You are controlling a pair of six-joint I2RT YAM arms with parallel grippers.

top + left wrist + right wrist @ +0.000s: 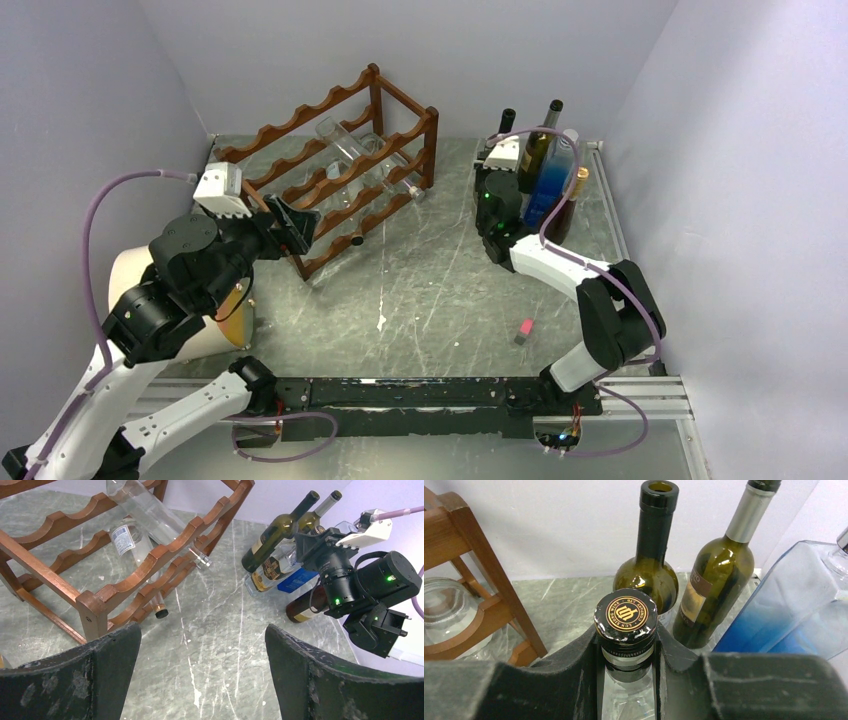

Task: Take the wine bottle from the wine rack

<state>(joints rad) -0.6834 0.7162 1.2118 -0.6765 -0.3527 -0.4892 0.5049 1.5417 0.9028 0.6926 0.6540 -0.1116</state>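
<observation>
The reddish-brown wine rack (330, 165) stands at the back left, with clear bottles (345, 145) lying in its lower tiers and a dark-capped neck (160, 611) poking out low down. My left gripper (290, 225) hovers open by the rack's near corner post (92, 612), its jaws wide apart over bare table (202, 630). At the back right, my right gripper (626, 647) is shut on the neck of an upright clear wine bottle with a black, gold-printed cap (626, 614). That bottle stands off the rack among other bottles.
Two dark green bottles (651, 575) (714, 590) and a blue square bottle (784, 610) stand just behind the held one, near the back wall. A small pink object (523, 331) lies on the table at front right. A beige round object (135, 270) sits at the left edge.
</observation>
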